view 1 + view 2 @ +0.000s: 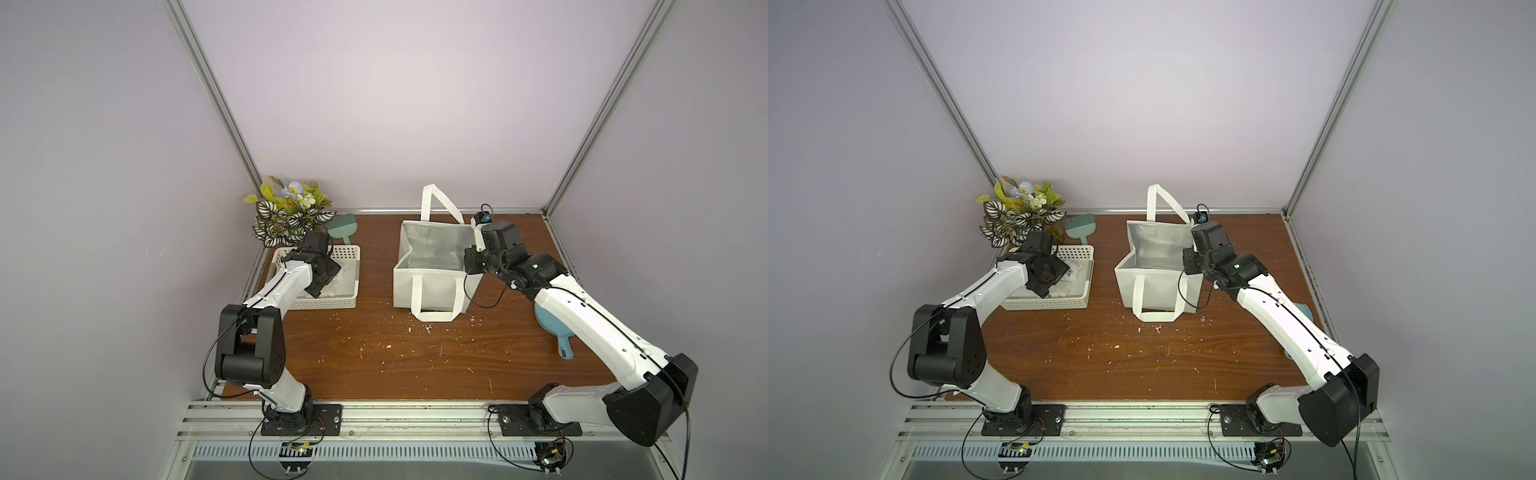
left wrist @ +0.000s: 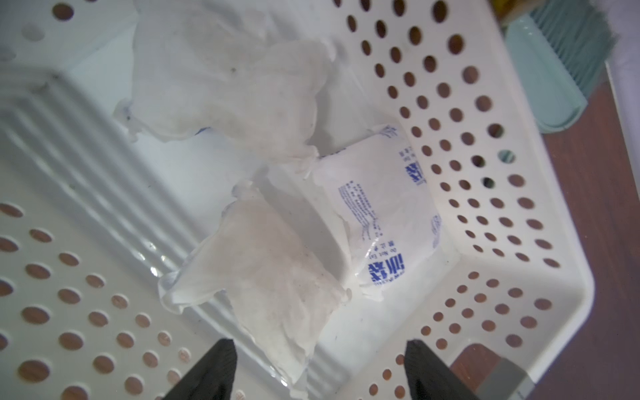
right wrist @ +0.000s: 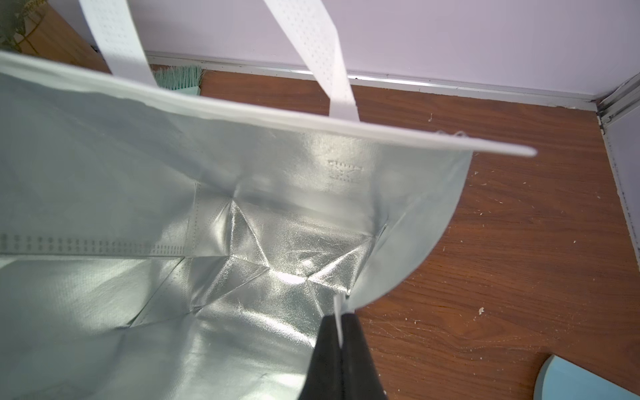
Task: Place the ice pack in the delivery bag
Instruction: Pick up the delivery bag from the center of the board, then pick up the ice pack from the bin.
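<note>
Lying in basket (image 2: 571, 280), ice pack (image 2: 381, 221) printed "Do Not Eat"

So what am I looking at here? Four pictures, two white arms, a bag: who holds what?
Two robot arms stand at a wooden table. Two pictures look down from two overhead cameras; the other two come from small cameras on each arm's wrist. The left gripper, open, hangs over a white perforated basket of soft ice packs; the nearest ice pack lies just ahead of its black fingers, not gripped. The right gripper is shut on the rim of the foil-lined delivery bag, holding its mouth open. What shows of the bag's inside is empty. Also on the table: a fake plant, a green brush and a pale blue scoop.
</note>
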{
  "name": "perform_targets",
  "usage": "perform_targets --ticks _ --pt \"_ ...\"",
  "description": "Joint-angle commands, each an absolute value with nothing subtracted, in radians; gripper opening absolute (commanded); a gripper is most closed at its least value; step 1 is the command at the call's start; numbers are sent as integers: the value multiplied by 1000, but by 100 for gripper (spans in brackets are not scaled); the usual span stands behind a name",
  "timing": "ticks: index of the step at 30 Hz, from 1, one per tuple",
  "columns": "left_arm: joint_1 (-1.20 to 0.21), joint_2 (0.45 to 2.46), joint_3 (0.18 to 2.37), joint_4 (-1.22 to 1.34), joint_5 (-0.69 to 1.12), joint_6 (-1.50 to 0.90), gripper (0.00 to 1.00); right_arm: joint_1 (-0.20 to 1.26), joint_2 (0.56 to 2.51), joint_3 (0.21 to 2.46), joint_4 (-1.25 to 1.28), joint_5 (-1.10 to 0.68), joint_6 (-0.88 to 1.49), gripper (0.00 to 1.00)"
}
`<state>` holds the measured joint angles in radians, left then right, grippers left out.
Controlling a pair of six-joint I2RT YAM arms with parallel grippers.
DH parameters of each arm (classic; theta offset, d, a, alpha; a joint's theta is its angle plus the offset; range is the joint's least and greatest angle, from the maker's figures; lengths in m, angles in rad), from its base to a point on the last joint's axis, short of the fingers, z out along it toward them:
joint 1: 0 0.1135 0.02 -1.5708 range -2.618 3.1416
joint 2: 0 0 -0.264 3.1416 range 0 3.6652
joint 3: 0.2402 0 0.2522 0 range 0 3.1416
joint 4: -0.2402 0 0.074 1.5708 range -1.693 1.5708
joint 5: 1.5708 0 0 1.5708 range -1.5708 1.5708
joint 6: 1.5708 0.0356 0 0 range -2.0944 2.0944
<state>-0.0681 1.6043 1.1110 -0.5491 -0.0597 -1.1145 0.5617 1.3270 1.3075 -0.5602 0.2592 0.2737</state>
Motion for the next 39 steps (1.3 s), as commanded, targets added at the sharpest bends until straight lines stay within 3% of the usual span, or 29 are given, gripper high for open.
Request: perform_targets --ticks 1,6,18,22,28,39 --pt "-48 1643 1101 -600 -25 -1209 72 568 1277 1308 -494 286 250 0" --pt "-37 1705 1110 -628 -36 -1236 77 568 1255 1279 -457 272 244 0" --pt "-35 1816 1140 -642 -98 -1255 78 568 1241 1252 -429 272 241 0" --pt "-35 1858 1159 -641 -106 -1239 70 567 1244 1253 -428 264 245 0" --pt "-37 1821 1144 -640 -133 -1203 38 568 1246 1251 -429 261 253 0" --pt "-110 1536 1130 -640 -197 -1078 35 572 1253 1222 -407 191 265 0"
